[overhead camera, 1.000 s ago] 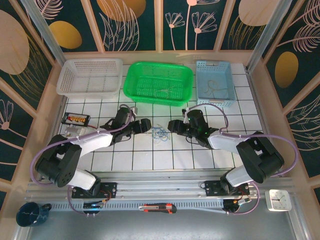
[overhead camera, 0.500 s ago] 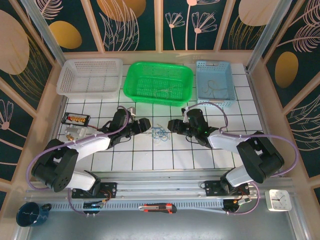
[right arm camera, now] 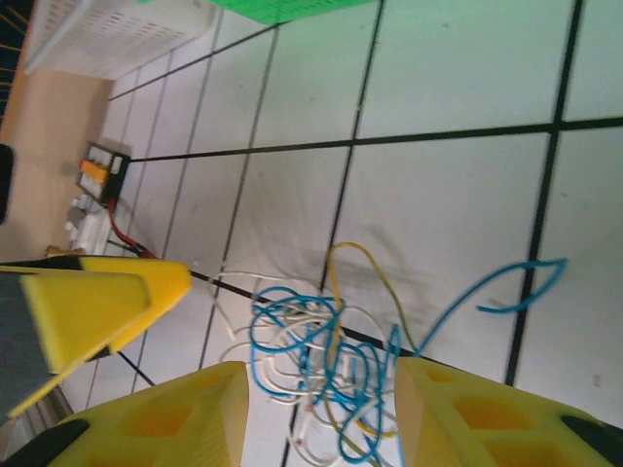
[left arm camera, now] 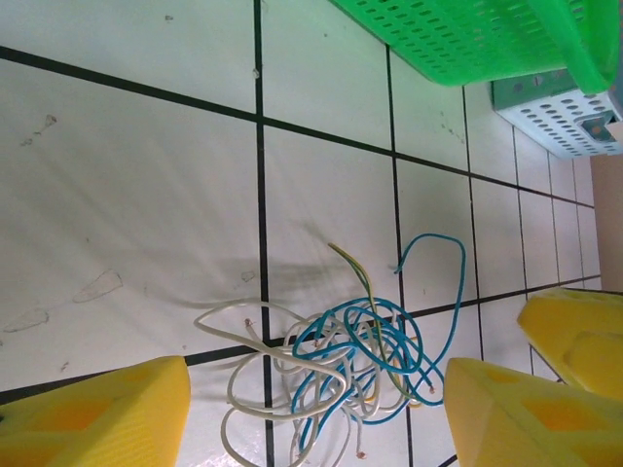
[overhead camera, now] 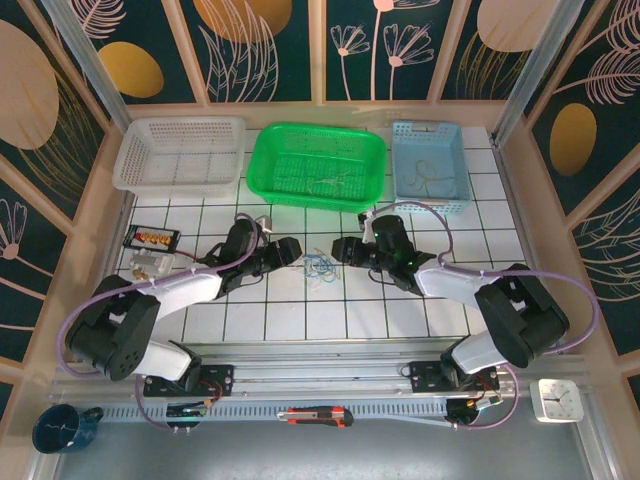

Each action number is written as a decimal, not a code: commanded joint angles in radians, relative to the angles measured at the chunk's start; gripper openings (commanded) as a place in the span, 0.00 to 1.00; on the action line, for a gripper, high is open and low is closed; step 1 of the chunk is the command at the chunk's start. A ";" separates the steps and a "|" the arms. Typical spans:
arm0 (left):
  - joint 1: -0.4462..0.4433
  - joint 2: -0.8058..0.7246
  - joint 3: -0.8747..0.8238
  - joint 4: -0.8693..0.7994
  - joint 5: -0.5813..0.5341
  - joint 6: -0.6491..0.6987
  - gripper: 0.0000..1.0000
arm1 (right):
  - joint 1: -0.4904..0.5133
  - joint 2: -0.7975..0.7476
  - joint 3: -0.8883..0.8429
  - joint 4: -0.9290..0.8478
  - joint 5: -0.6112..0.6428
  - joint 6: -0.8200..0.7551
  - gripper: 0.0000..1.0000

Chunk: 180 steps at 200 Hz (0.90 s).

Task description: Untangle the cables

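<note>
The cables point(overhead camera: 320, 266) lie in one tangle of blue, pale grey and tan-yellow loops on the white tiled table, between the two arms. My left gripper point(overhead camera: 297, 252) is just left of the tangle and my right gripper point(overhead camera: 339, 250) just right of it. In the left wrist view the cables point(left arm camera: 341, 355) sit between the open yellow fingers point(left arm camera: 92, 418) of my left gripper point(left arm camera: 311, 418). In the right wrist view my right gripper point(right arm camera: 321, 418) is open astride the cables point(right arm camera: 321, 350), and a blue strand runs against one of its fingers point(right arm camera: 487, 418). Nothing is gripped.
A white basket point(overhead camera: 180, 152), a green basket point(overhead camera: 372, 160) and a blue basket point(overhead camera: 455, 165) line the back; the green and blue ones hold thin wires. A small black box point(overhead camera: 150, 237) with a red lead lies at the left. A box cutter point(overhead camera: 320, 415), clock point(overhead camera: 556, 398) and mug point(overhead camera: 62, 428) sit at the near rail.
Both grippers' jaws have narrowed a little. The cables have not visibly moved.
</note>
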 commanded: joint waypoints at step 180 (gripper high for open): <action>-0.033 0.128 0.068 0.023 -0.025 -0.011 0.59 | 0.019 0.169 0.047 0.192 -0.091 0.044 0.37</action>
